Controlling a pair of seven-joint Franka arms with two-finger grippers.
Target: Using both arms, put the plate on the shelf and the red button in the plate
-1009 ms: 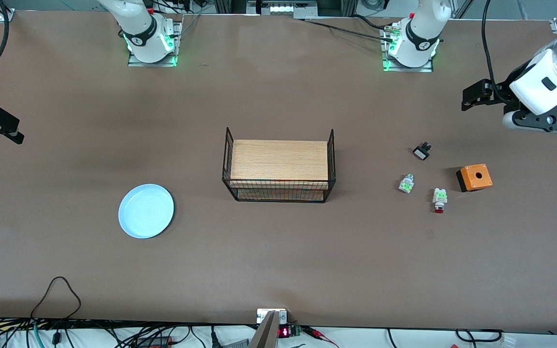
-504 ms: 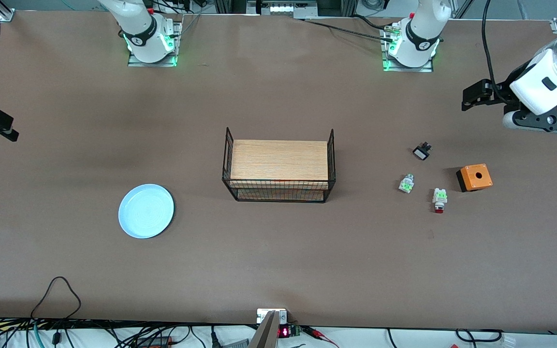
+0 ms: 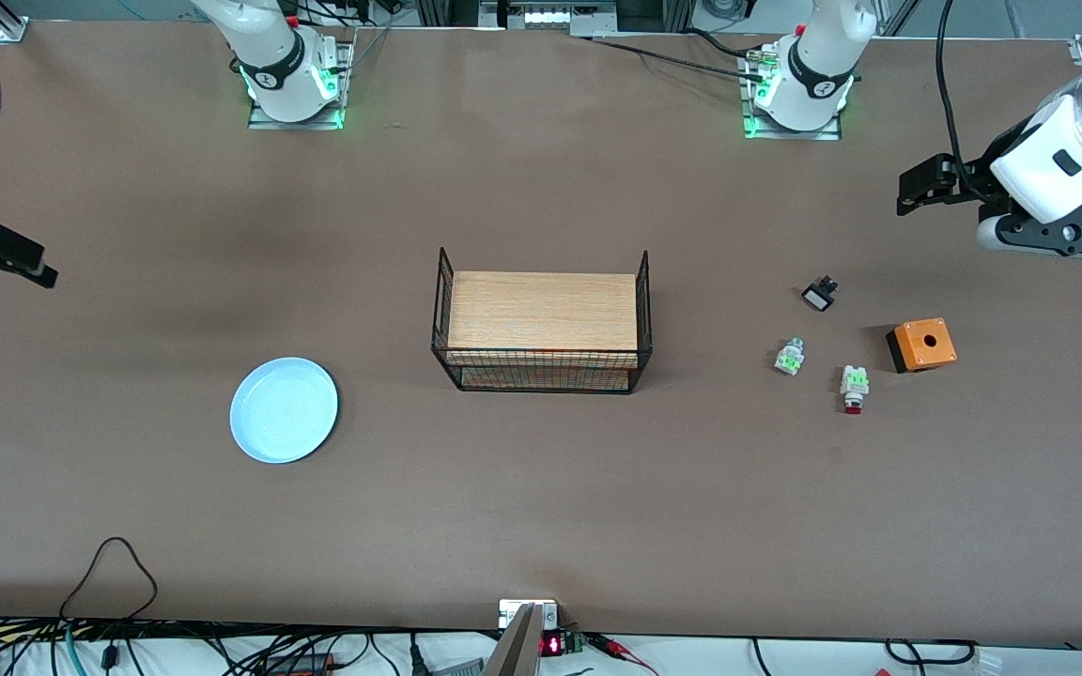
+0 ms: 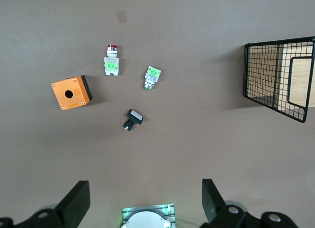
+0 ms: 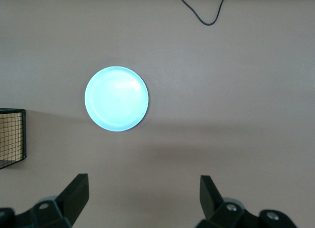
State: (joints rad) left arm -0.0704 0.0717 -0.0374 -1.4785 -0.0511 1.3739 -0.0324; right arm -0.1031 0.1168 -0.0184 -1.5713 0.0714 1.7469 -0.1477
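A round, shallow, pale blue plate with a raised rim lies flat on the brown counter toward the right arm's end, well apart from a black wire rack with wooden shelves that stands mid-counter. Toward the left arm's end lies a cluster of small parts: the red button, a tiny switch with a white-and-green body and a red cap pointing toward the front camera; a similar white-and-green part without a red tip beside it, toward the rack; a small black-and-white piece farther from the camera than both; and an orange box with a hole in its top, near the button toward the left arm's end. None of these touch. The left end effector hangs released, fingers spread wide, over bare counter near the parts, grasping nothing. The right end effector hangs likewise released and empty, over bare counter near the plate.
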